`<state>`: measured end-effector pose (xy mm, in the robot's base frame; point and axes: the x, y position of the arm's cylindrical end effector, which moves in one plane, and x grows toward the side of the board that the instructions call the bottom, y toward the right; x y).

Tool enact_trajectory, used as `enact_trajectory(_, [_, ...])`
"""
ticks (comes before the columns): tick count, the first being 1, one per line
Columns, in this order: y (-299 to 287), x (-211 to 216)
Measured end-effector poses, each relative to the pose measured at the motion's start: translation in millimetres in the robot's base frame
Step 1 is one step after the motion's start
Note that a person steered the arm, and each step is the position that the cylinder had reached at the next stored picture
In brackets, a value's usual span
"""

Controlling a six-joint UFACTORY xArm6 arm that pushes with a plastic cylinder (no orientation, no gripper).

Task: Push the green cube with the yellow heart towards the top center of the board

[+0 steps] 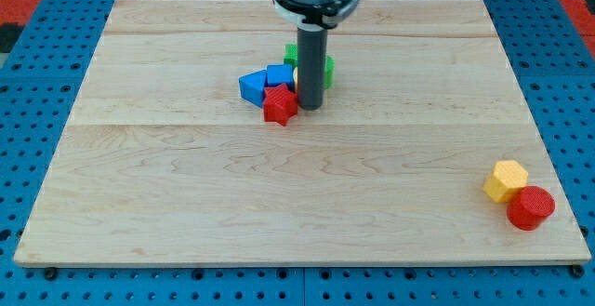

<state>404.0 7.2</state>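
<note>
- Currently planted in a cluster of blocks a little above board centre: my tip [310, 107], touching or nearly touching the red star [279, 104] at its 9 o'clock.
- No hand on this rig, so nothing released, clenched or grasped; only a bare rod [310, 69] pressing sideways against blocks.
- Mostly hidden behind the rod: the green cube [324, 68], peeking out at 12 to 1 o'clock of the tip, with a green sliver at 11 o'clock too.
- Barely visible, if at all: the yellow heart, perhaps the thin yellow edge beside the rod; cannot tell for sure.
- Packed alongside at 10 o'clock of the tip: a blue cube [278, 74] and a blue triangular block [251, 86], both touching the star.
- Well apart, near the board's 4 o'clock corner: a yellow hexagonal block [506, 179] touching a red cylinder [531, 206].
- Task judged partly done: green cube already in the upper half of the wooden board [186, 204] and roughly centred left to right.
- Left to do: a further push toward 12 o'clock, up to the top edge, preferably without dragging the blue and red neighbours along.
</note>
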Motion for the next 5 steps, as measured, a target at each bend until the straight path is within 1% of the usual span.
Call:
enact_trajectory(2, [2, -31])
enact_trajectory(5, [2, -33])
